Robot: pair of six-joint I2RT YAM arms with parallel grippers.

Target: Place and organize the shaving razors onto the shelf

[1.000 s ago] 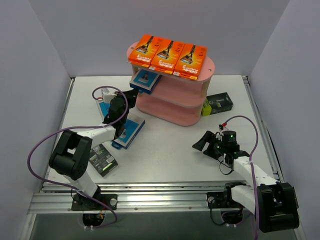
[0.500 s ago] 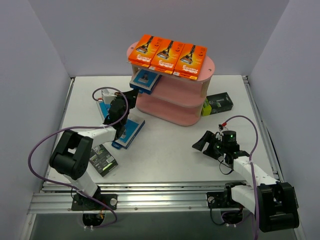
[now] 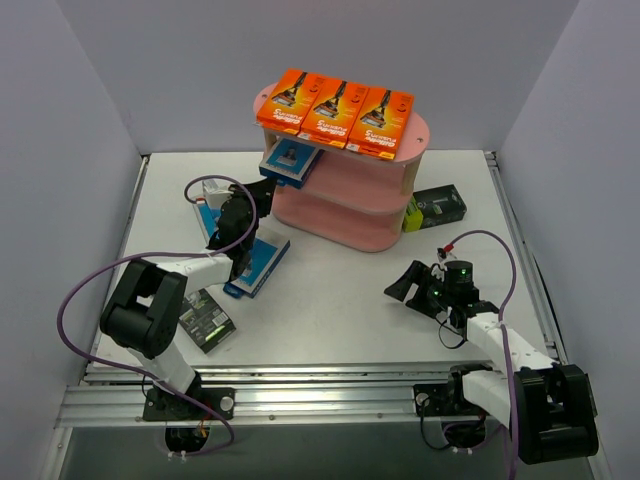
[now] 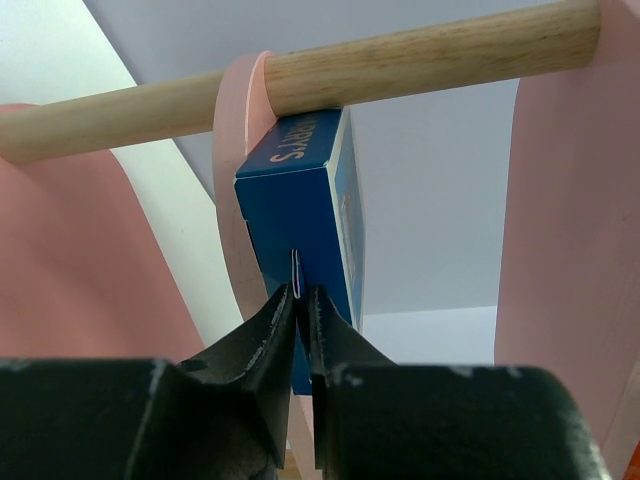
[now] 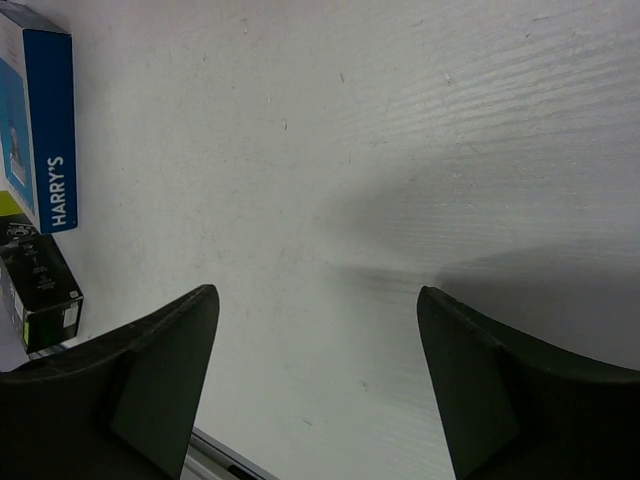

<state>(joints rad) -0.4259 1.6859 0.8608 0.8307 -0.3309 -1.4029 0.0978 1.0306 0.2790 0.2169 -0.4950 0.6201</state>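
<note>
- Retracting now carries risk: your left pincer [image 4: 300,295] is nearly closed around the blue pack [image 4: 300,215]'s thin flap; whether it grips cannot be told.
- The pack overhangs the middle tier of the shelf [image 3: 340,228], upper centre of frame; a snagged flap would drag it off.
- Your right pincer [image 5: 315,300] stands wide open, empty, over the counter [image 5: 400,120].

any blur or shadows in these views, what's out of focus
Top external: even light, sharp, faint shadows by the shelf. Left wrist: left hand dark and soft up close, blue pack sharper. Right wrist: right hand a blurred silhouette, broad shadow on the table.
</note>
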